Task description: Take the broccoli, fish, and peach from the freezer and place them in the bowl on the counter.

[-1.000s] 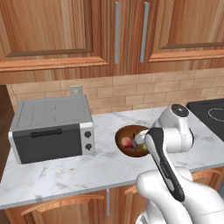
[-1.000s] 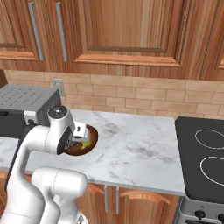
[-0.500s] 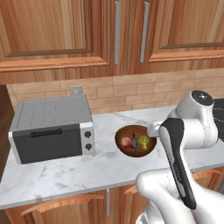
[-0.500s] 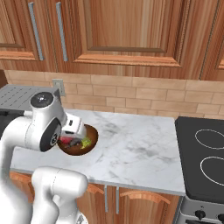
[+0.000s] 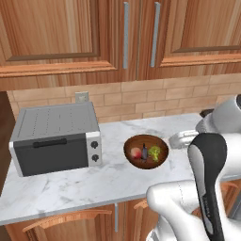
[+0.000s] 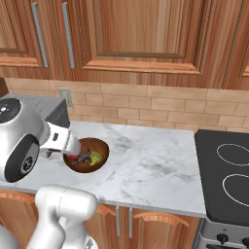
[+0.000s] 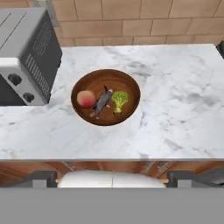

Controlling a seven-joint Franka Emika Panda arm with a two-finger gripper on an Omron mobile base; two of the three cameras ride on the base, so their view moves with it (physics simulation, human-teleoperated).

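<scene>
Bowl (image 7: 106,78) near counter's (image 7: 175,113) front edge

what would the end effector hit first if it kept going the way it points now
Probably the bowl, which sits mid-frame in the hand view holding the peach, fish and broccoli. Depth is unclear, so it might meet the counter first.

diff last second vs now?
The arm pulled back from over the bowl toward the base, uncovering it in both base views. Nothing was grasped or released. Peach, fish and broccoli stayed in the bowl; toaster oven and counter unchanged.
</scene>
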